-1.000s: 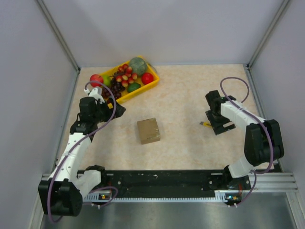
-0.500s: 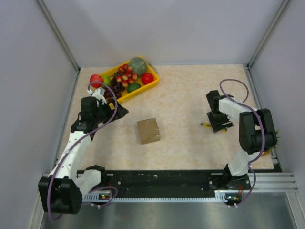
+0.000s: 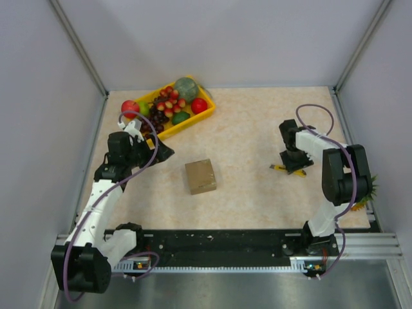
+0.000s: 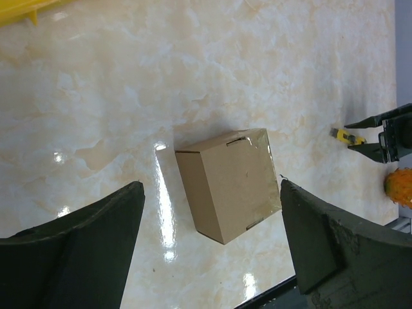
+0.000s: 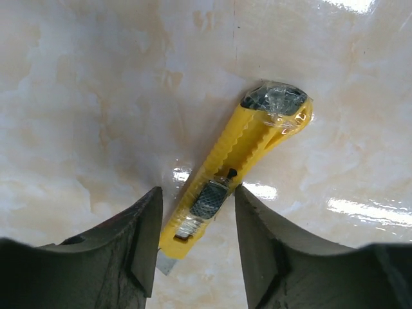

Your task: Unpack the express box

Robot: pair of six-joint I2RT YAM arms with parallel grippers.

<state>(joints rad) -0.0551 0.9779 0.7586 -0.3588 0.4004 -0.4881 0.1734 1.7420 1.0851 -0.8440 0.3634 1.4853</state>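
Near the left claw [image 3: 164, 152], express box [image 3: 200, 176] lying closed, not touching

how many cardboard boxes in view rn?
1. The express box lies centrally on the table, lid closed, in front of the yellow fruit tray. No other shows, though small patches of table are covered from view.

A beige marbled tabletop [image 3: 244, 129] fills a booth of plain pale grey walls [image 3: 225, 38], which meet at slanting metal posts [image 3: 78, 45] in the back corners. A black rail [image 3: 219, 241] crosses the near edge, with a grey metal sheet [image 3: 225, 290] below it. Light glints off the glossy tabletop.
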